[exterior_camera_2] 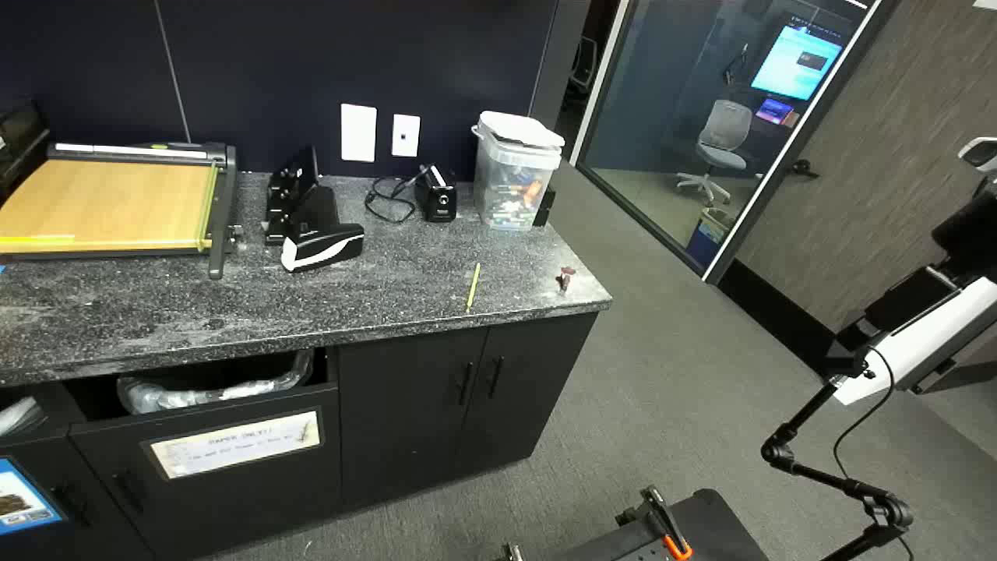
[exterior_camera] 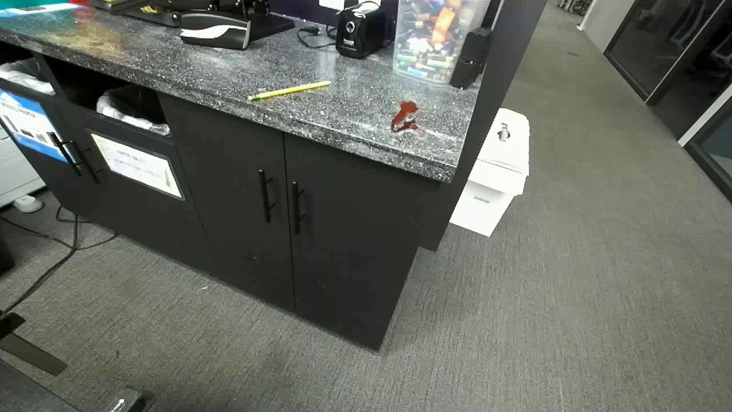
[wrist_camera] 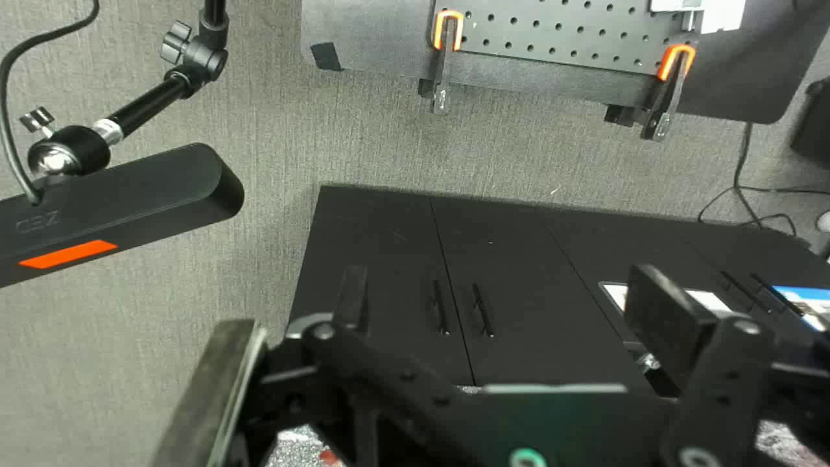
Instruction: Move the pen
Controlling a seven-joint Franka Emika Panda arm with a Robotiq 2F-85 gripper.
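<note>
Pen [exterior_camera: 289, 90]: slim, straight, yellow, lying flat on the speckled countertop [exterior_camera: 211, 74] in both exterior views, one end near the front edge, apart from the fingers [wrist_camera: 661, 324]. Spread wide on the gripper [wrist_camera: 502, 285] in the wrist view, with dark cabinet doors [wrist_camera: 538, 292] and handles [wrist_camera: 482, 311] visible through the gap. Just beside the finger at the right of that view, a scrap of crumpled plastic [wrist_camera: 647, 362]. Left of the fingers there, a black bar [wrist_camera: 130, 201] with an orange stripe; above them, a perforated plate [wrist_camera: 522, 34]; below them, a red patch [wrist_camera: 329, 456], too cut off to name. Clear of the fingers, in both exterior views, a see-through tub [exterior_camera_2: 502, 165] under a white lid [exterior_camera_2: 520, 128] — holding green, blue and orange bits [exterior_camera_2: 510, 204] in its lower part, mostly too blurred to name. Also apart from the fingers, on the floor in an exterior view, a white bin [exterior_camera: 483, 200] — with a small red-topped thing [exterior_camera: 504, 134] showing at the dark spot on top, contents hidden. Likewise apart from the fingers, beneath the countertop in an exterior view, a plastic-lined bin [exterior_camera: 134, 121], inside too dark to tell.
</note>
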